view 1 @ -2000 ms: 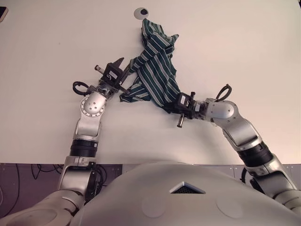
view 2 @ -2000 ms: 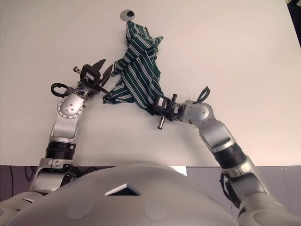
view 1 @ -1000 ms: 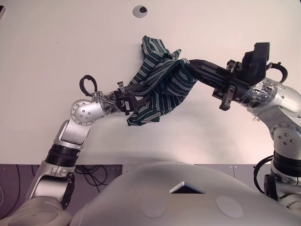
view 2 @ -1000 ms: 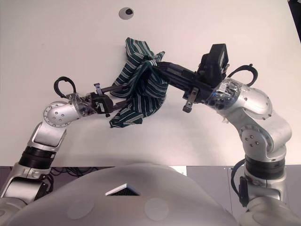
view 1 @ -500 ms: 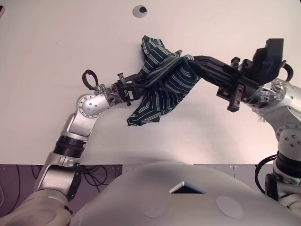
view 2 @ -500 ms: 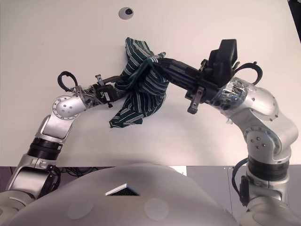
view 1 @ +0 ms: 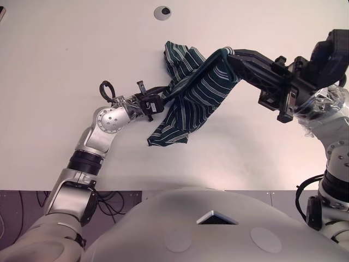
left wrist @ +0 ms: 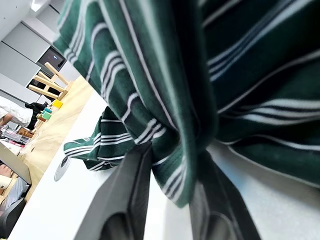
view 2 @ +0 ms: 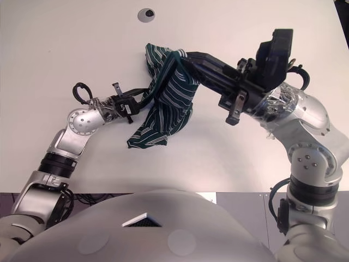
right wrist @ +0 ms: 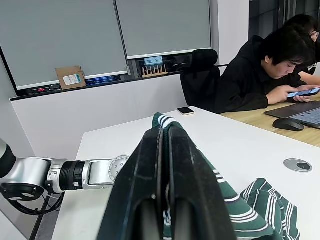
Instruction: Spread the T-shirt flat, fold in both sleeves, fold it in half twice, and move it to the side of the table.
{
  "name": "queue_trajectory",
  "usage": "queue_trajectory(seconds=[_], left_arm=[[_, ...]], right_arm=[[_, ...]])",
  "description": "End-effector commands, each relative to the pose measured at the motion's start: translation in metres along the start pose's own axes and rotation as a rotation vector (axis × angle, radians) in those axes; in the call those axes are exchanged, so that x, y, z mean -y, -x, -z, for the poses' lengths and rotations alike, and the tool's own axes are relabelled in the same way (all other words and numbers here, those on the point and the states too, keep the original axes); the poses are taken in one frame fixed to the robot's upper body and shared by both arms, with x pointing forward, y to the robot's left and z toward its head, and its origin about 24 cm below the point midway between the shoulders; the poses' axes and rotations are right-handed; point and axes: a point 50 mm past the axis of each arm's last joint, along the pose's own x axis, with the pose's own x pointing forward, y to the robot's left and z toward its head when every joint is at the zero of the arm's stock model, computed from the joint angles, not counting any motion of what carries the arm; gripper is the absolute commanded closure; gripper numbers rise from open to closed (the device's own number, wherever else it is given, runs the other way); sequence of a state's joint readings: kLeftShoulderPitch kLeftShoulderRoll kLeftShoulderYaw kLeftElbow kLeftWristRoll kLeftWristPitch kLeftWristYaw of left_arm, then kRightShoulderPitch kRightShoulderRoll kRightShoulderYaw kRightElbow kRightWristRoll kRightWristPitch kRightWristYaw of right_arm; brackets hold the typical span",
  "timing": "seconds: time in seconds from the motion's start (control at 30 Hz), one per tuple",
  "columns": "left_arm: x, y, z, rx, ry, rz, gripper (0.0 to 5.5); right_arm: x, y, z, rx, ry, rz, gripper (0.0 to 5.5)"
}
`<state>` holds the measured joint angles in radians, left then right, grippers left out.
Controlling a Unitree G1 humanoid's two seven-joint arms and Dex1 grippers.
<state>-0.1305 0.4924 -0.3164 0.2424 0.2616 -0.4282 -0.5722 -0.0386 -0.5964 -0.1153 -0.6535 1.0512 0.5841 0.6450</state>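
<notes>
A green T-shirt (view 1: 193, 98) with white stripes hangs bunched above the middle of the white table (view 1: 65, 60), its lower corner resting on the tabletop. My right gripper (view 1: 228, 54) is raised on the right, shut on the shirt's upper edge; the right wrist view has its long black fingers (right wrist: 167, 165) pressed together on striped cloth. My left gripper (view 1: 169, 90) sits lower on the left, just above the table, shut on a fold of the T-shirt (left wrist: 200, 90), with cloth pinched between both fingers (left wrist: 130, 195).
A round grey cable port (view 1: 162, 13) is set into the table at the far middle. The table's front edge runs just before my body. Bare tabletop lies to the left and right of the shirt.
Both grippers took hold of the shirt and the right one lifted part of it off the table. Over the last second the right gripper rose and drew right, stretching the cloth, while the left gripper shifted slightly right.
</notes>
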Motion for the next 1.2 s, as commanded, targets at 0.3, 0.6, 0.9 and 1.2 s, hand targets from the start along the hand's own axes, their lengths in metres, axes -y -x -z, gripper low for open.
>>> queue_trajectory(seconds=[0.3, 0.6, 0.9, 1.2], left_arm=[[-0.022, 0.013, -0.002, 0.048, 0.028, -0.057, 5.46], [-0.116, 0.053, -0.037, 0.252, 0.176, -0.236, 5.46], [-0.203, 0.051, -0.063, 0.233, 0.165, -0.429, 5.46], [-0.284, 0.033, -0.092, 0.116, 0.174, -0.535, 5.46]], right_arm=[[0.008, 0.007, 0.001, 0.006, 0.007, 0.056, 5.50], [0.044, 0.016, -0.034, 0.071, 0.130, 0.175, 5.50], [0.100, 0.017, -0.100, 0.109, 0.322, 0.392, 5.50], [0.153, 0.013, -0.147, 0.069, 0.489, 0.602, 5.50]])
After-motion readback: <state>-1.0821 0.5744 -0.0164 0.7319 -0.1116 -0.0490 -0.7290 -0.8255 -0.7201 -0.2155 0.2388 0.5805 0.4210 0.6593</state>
